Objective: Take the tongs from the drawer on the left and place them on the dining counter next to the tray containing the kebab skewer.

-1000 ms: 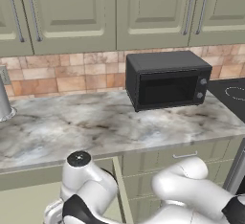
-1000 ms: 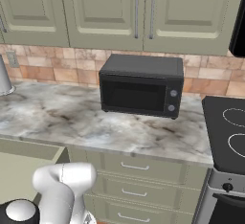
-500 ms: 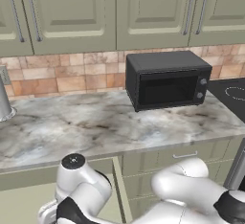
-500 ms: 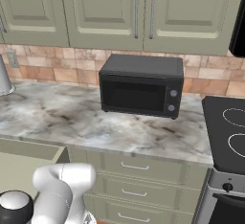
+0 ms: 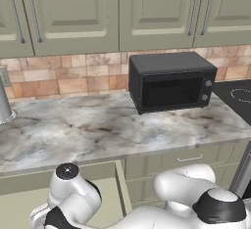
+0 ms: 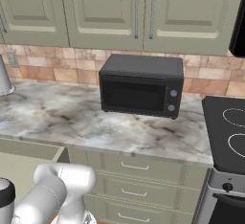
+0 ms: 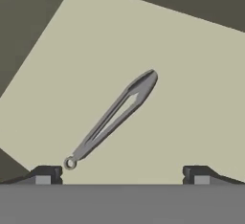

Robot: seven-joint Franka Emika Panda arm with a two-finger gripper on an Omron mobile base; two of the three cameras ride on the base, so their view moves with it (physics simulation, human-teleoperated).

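The grey metal tongs (image 7: 115, 117) lie flat and slantwise on the pale floor of the open drawer (image 7: 191, 94), ring end nearest my hand. My gripper (image 7: 122, 175) hovers above them, open, with nothing between its fingertips (image 7: 45, 175); the ring end lies just inside the left tip. From the base views, the open drawer (image 5: 24, 203) (image 6: 19, 170) juts out below the counter, and my arm bends down into it. The dining counter, the tray and the kebab skewer are out of view.
A black microwave (image 5: 171, 81) (image 6: 141, 86) stands on the marble-veined wall counter (image 5: 73, 130) under green cabinets. A stove (image 6: 229, 132) sits at the right. Closed drawers (image 6: 134, 180) lie right of the open one, whose side wall (image 5: 122, 189) rises beside my arm.
My arm's upper joint has sunk a little down and to the left over the open drawer. The jaws stay open and the scene behind is unchanged.
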